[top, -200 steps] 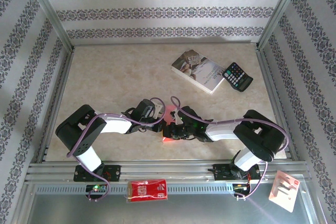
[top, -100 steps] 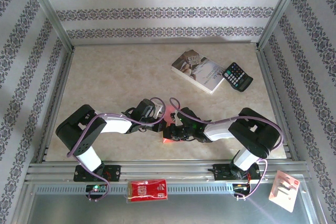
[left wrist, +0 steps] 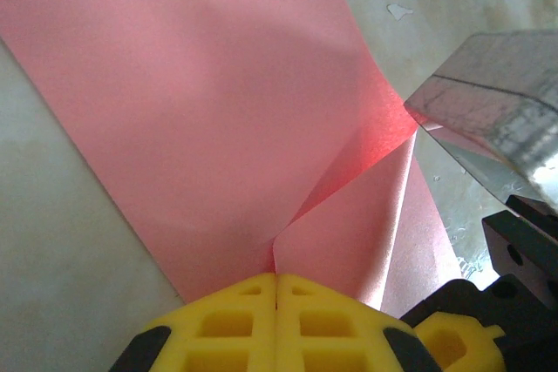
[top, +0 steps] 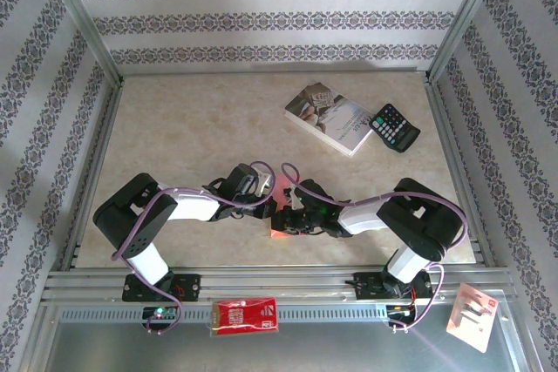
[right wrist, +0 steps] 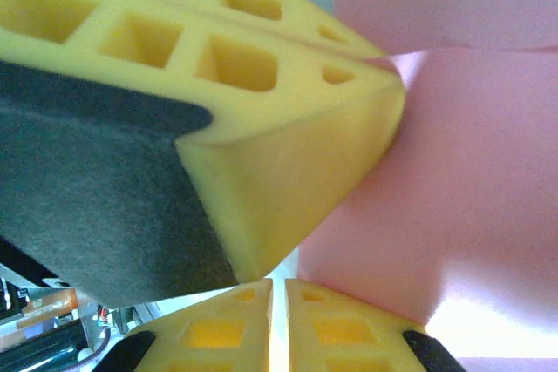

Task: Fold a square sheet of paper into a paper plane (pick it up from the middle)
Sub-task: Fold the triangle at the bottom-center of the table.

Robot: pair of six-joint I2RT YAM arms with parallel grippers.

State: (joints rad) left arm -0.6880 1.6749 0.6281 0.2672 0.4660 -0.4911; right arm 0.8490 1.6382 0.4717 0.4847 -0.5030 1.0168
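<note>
You are mid-fold: your left end effector [left wrist: 275, 283] pinches the square sheet of paper [left wrist: 192, 102], your right end effector [right wrist: 279, 294] is slightly open beside it, so press the crease next.

The square sheet of paper [left wrist: 200, 111] is pink-red, and the left gripper [left wrist: 275, 280] and right gripper [right wrist: 279, 289] are bright yellow with black. The table [top: 200, 128] is pale beige with cloudy marks, the walls [top: 261, 19] white with grey flowery stripes, the calculator [top: 394, 127] black.
</note>
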